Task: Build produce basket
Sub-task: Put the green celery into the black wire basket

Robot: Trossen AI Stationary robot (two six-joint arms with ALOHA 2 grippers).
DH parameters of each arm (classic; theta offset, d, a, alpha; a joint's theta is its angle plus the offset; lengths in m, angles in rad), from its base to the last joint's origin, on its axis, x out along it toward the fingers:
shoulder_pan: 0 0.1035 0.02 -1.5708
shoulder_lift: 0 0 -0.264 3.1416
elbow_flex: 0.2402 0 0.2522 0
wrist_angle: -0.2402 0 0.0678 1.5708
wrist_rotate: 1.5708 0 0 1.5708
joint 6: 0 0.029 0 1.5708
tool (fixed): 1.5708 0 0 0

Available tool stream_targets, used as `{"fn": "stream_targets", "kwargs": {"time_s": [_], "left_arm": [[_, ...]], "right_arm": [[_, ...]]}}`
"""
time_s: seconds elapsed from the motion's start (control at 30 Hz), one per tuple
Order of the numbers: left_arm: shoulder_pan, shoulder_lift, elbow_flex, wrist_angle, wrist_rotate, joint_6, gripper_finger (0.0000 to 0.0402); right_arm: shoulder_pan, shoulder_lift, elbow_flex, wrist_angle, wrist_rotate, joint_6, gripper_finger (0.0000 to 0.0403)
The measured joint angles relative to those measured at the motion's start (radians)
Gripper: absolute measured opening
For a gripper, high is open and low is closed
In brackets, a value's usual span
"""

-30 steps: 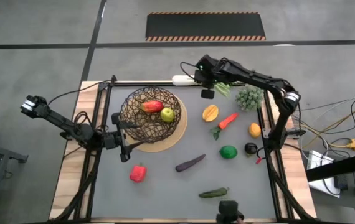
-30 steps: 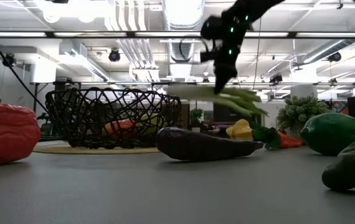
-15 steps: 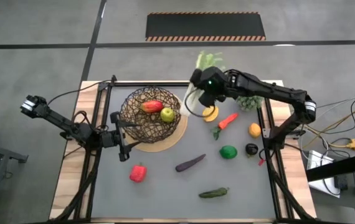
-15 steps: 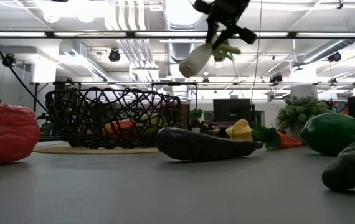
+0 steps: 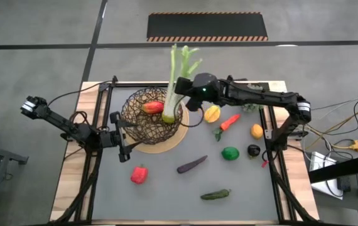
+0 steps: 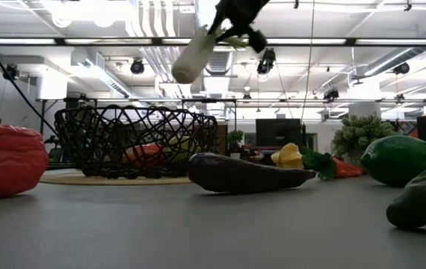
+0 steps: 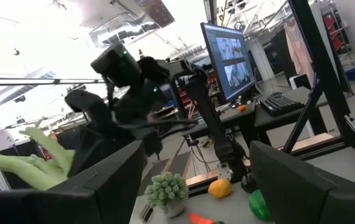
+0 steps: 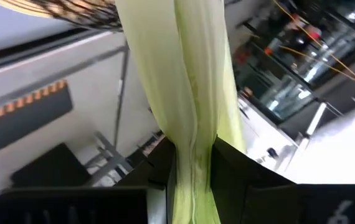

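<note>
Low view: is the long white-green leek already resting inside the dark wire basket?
No, the long white-green leek hangs in the air above the dark wire basket, clamped in the right gripper.

Readable text: none in any view.
Glowing flat computer monitor (image 7: 227, 56) on the desk behind the table: screen content too small to read.
Black floor mat with orange-striped edging (image 5: 207, 27): stripes only, no words.
</note>
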Motion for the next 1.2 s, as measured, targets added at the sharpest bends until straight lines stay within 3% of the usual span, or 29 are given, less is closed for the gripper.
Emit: {"fn": "stream_targets", "kwargs": {"time_s": [0.57,0.87,1.2], "left_arm": [[-0.006,-0.005,-0.003,0.026,0.005,0.0,0.0272],[-0.006,-0.004,-0.005,0.025,0.005,0.0,0.0272],[-0.006,-0.002,-0.006,0.025,0.005,0.0,0.0272]], "right_arm": [[-0.051,0.29,0.0,0.551,-0.002,-0.138,0.0064],[-0.061,0.328,0.0,0.541,-0.003,-0.156,0.0064],[-0.062,0.326,0.0,0.352,0.005,-0.144,0.0065]]}}
